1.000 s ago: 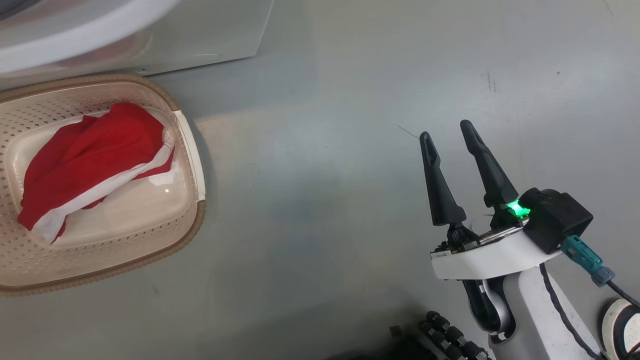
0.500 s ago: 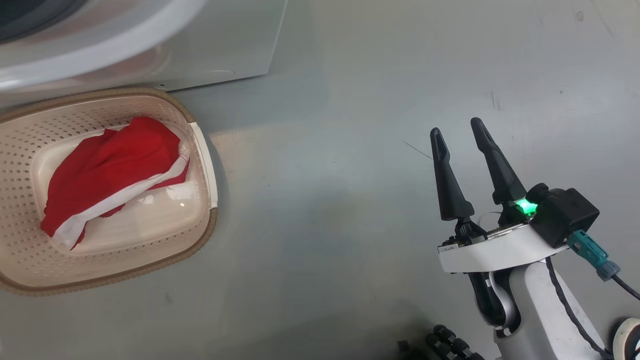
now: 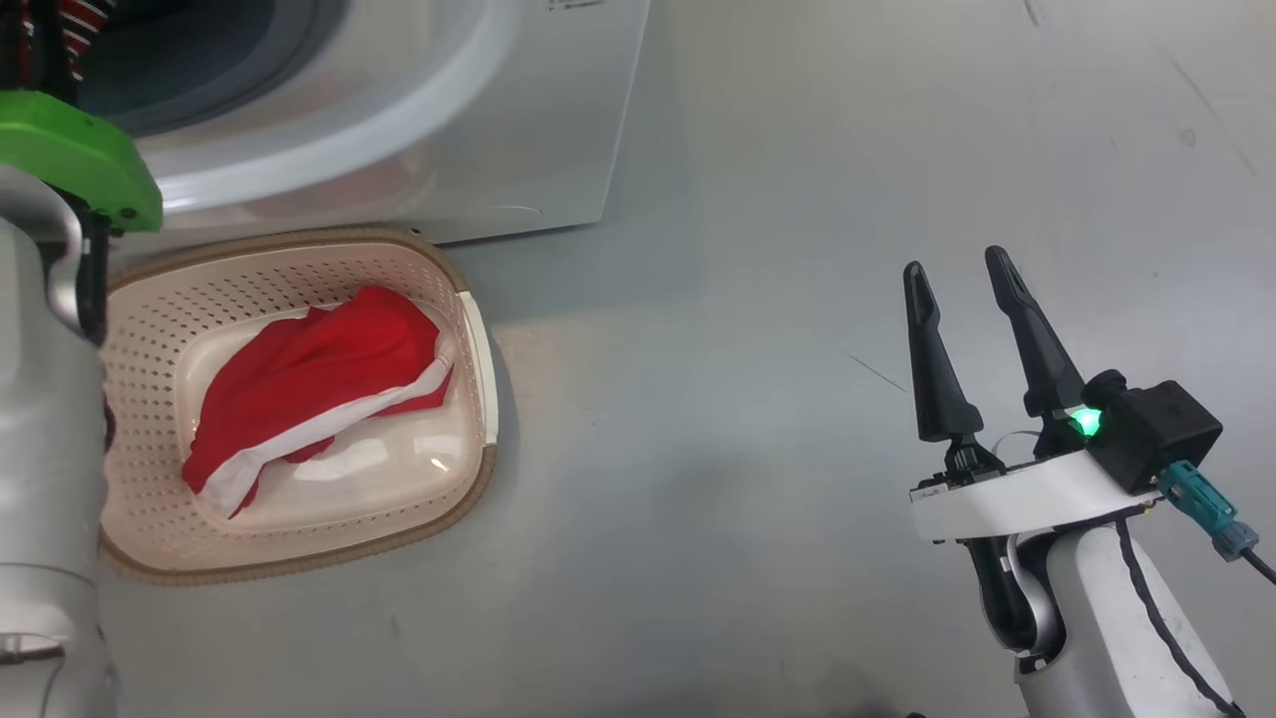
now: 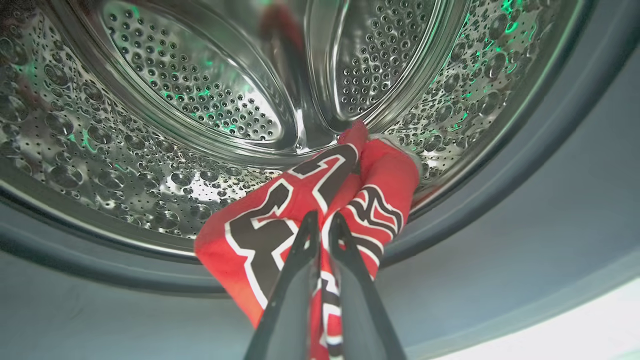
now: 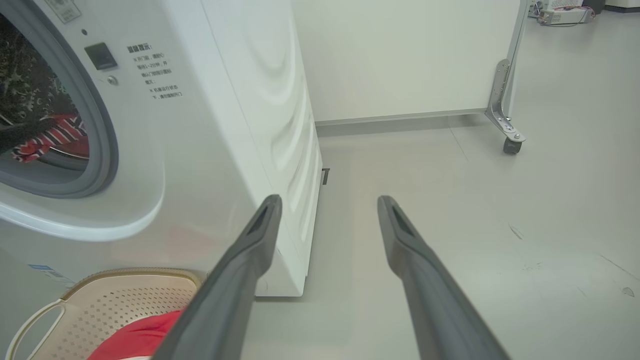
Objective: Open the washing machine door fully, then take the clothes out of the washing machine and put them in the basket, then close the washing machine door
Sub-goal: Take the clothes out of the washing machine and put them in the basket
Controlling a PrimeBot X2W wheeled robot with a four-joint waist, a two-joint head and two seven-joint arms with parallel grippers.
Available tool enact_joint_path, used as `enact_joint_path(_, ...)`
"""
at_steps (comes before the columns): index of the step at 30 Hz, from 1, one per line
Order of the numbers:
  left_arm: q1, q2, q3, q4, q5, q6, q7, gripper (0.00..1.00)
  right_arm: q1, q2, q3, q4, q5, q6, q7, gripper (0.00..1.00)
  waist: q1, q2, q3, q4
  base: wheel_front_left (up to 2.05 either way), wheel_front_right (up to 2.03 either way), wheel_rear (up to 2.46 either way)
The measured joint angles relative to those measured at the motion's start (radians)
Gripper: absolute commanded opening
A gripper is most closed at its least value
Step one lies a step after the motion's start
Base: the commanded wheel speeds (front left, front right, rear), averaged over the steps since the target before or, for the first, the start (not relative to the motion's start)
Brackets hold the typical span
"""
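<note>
In the left wrist view my left gripper (image 4: pixel 324 216) is shut on a red piece of the clothes (image 4: pixel 280 210) with black-and-white lettering, at the lower lip of the steel drum (image 4: pixel 200 100). The washing machine (image 3: pixel 419 130) stands at the top left, and a striped bit of fabric (image 3: pixel 80 20) shows in its mouth. Before it sits the basket (image 3: pixel 299 237) holding a red garment with white trim (image 3: pixel 319 379). My right gripper (image 3: pixel 955 262) hangs open over the floor, far right of the basket, with nothing between its fingers. The washing machine door is out of view.
My pale left forearm (image 3: pixel 45 399) with a green band rises along the left edge, beside the basket. Grey floor (image 3: pixel 698 449) lies between basket and right gripper. In the right wrist view a white panel on a caster wheel (image 5: pixel 511 145) stands behind the machine (image 5: pixel 225 125).
The head camera has moved, so the whole picture slid right and down: more of the machine's mouth shows, and my left forearm has come into view. The right gripper stays open.
</note>
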Motion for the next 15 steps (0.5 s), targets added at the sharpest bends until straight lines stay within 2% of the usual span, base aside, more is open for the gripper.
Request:
enact_joint_path(6,0.057,-0.051,-0.003,0.012,-0.030,-0.019,-0.013,0.00,0.039,-0.013,-0.021,0.011,-0.006,0.000,0.000,1.00,0.0000,0.0000,-0.065,0.039,0.00,0.00,0.00)
enact_joint_path(15,0.150,-0.080,-0.005,0.009,-0.047,-0.037,-0.021,0.00,0.093,-0.023,-0.041,0.024,-0.007,0.000,0.000,1.00,0.0000,0.0000,-0.165,0.098,0.00,0.00,0.00)
